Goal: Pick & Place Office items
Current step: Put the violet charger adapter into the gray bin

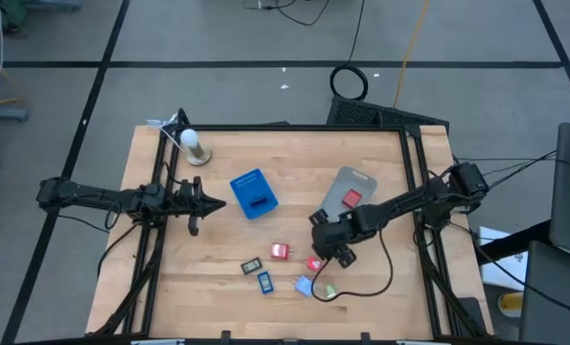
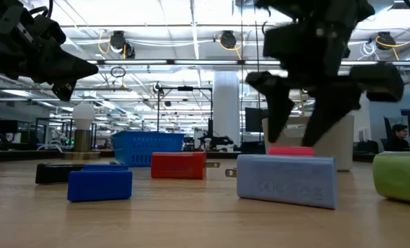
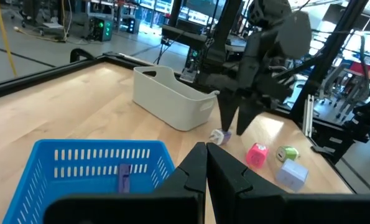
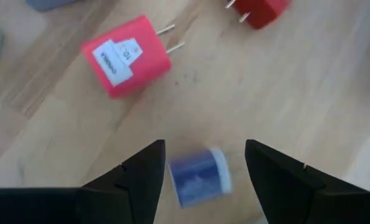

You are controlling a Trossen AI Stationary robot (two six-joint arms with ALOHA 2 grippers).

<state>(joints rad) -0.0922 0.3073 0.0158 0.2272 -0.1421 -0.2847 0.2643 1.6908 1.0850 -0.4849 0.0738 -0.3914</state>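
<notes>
Small office pieces lie flat on the near middle of the table: a red plug-like piece (image 1: 281, 251), a pink one (image 1: 314, 264), a light blue block (image 1: 304, 285), a green piece (image 1: 328, 290), a dark blue block (image 1: 264, 282) and a black one (image 1: 251, 264). My right gripper (image 1: 334, 251) hovers open just above them, pointing down. A small blue-and-white piece (image 4: 197, 177) sits between its fingers, on the wood (image 3: 219, 136); I cannot tell whether a finger touches it. My left gripper (image 1: 206, 201) waits shut at the table's left, beside the blue tray (image 1: 253, 194).
The light grey tub (image 1: 350, 187) stands just behind my right gripper, with a red piece (image 1: 352, 198) inside. A lamp-like bulb stand (image 1: 193, 146) is at the far left corner. Black frame rails (image 1: 421, 192) run along both sides. Bare wood lies in the far middle.
</notes>
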